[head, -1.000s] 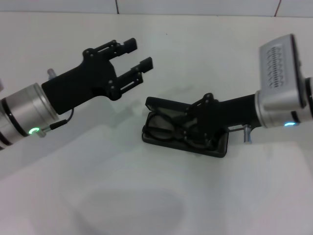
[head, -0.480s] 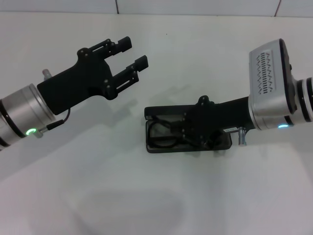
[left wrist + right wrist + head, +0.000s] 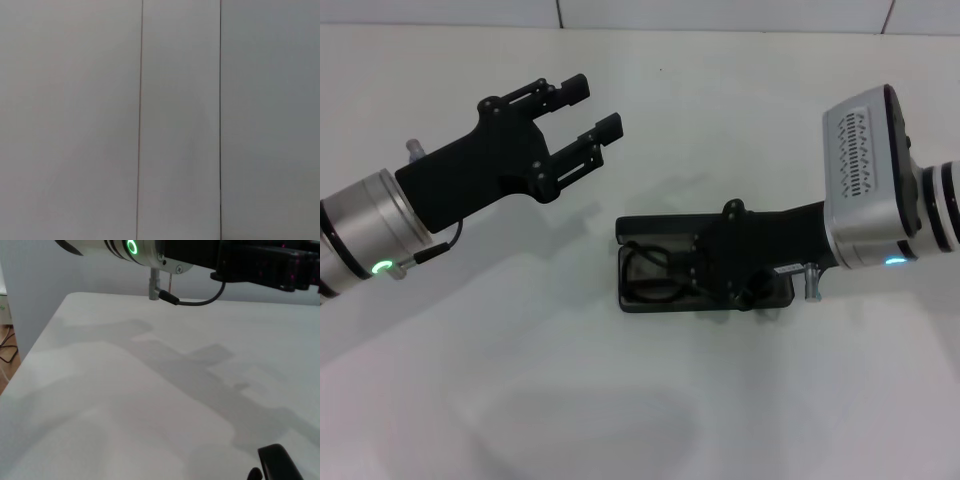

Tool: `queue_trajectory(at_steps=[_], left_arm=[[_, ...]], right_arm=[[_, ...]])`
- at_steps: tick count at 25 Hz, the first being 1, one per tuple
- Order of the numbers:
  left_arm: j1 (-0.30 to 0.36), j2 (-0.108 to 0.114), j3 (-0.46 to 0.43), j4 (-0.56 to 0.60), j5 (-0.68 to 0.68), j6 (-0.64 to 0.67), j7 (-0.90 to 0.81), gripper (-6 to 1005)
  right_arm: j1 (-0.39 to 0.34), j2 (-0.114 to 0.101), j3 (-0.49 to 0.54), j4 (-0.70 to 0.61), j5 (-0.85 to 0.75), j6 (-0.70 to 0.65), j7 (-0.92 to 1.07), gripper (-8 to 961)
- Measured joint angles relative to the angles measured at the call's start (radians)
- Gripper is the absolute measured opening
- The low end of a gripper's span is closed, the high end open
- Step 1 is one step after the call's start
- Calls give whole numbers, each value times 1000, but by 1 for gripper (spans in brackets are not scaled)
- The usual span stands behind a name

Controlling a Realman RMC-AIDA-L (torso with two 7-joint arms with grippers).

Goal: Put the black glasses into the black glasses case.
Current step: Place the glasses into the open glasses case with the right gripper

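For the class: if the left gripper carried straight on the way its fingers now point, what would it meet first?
Probably nothing: the left gripper, fingers open, points up-right over bare table, away from the black glasses case where the right gripper works. Depth is unclear.

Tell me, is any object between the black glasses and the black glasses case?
Nothing visible is. The black glasses already lie inside the open black glasses case, with the right end effector directly over them.
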Motion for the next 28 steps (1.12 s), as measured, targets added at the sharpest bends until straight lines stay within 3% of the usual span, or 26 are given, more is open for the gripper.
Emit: queue_trajectory(at_steps=[23,28], left_arm=[[3,11,0,6,-6,-1,0,594],[2,11,0,8,-9,-1,0,594]], right_arm=[[12,-9,-3,-15,5,5,52,72],[11,-13,10,-24,0,-20,63,159]])
